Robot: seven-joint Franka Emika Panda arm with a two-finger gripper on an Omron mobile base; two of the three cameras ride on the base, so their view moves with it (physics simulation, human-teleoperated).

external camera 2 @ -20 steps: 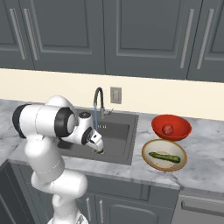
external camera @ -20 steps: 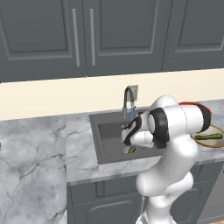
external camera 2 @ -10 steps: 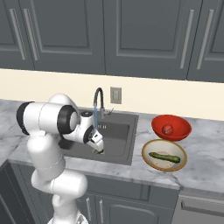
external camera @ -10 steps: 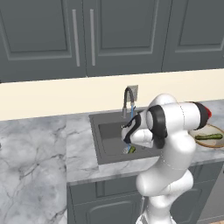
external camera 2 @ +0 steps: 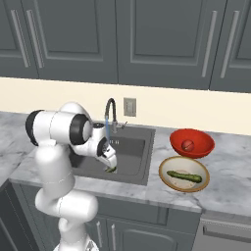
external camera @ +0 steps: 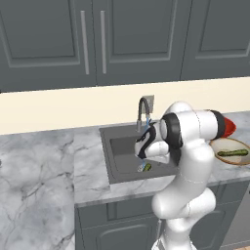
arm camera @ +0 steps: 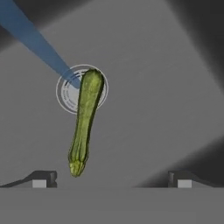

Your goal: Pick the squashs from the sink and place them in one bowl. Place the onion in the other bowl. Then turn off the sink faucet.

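Fig.: gripper (arm camera: 111,180) poised over the sink (external camera 2: 128,147), fingers (arm camera: 40,179) spread wide, holding nothing. Remaining squash (arm camera: 85,120) lies on the basin floor, tip over the drain (arm camera: 70,94) at 11 o'clock, stem end near your left finger. Other squash (external camera 2: 184,176) sits in the beige bowl (external camera 2: 166,180); onion (external camera 2: 187,145) in the red bowl (external camera 2: 203,143). Faucet (external camera 2: 110,115) running. Risk: squash sits off-centre, so closing now may clip it w/ one finger and roll it away.

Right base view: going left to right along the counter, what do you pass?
Robot arm → sink faucet → sink → beige bowl holding one squash. The red bowl with the onion sits just behind it, overlapping left to right.
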